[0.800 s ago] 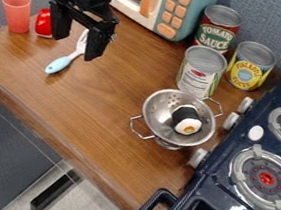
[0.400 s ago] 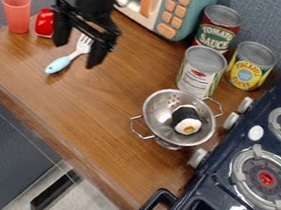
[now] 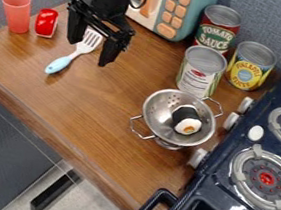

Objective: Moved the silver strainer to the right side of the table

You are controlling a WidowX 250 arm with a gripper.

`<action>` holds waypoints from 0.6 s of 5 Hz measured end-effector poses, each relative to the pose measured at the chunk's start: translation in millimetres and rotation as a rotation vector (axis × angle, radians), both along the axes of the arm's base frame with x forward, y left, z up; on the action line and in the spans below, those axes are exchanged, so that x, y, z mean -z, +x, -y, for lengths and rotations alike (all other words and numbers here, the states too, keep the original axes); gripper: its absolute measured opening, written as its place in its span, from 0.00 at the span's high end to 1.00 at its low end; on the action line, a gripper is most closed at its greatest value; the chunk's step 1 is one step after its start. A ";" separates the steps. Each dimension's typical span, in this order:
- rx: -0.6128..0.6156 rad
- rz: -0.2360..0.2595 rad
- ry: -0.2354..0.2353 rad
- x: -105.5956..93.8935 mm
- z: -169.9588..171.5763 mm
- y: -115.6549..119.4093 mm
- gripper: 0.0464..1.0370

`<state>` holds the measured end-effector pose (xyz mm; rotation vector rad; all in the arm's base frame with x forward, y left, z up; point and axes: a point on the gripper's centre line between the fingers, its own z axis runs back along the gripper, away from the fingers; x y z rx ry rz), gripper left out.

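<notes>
My black gripper [image 3: 91, 52] hangs open at the upper left, over the wooden table [image 3: 94, 114], with its two fingers wide apart and nothing held between them. The silver strainer [image 3: 157, 111] stands upright on the right part of the table, to the lower right of the gripper and well apart from it. Inside the strainer lies a black and white piece with an egg-like pattern [image 3: 186, 121]. One wire handle points to the lower left and the other to the upper right.
Cans [image 3: 202, 69] stand just behind the strainer, and a dark blue stove [image 3: 226, 154] borders it on the right. A blue-handled fork-like utensil [image 3: 60, 64] lies below the gripper. A red cup [image 3: 16, 13], a red object [image 3: 47, 22] and a toy microwave [image 3: 185, 8] stand farther back.
The gripper has shifted to the right and slightly down, still open, uncovering more of the red object and the utensil. The strainer has stayed in place.
</notes>
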<state>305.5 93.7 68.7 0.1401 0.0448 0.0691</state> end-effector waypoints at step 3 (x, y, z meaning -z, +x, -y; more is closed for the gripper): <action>0.084 0.009 -0.033 3.0 20.0 6.8 0.04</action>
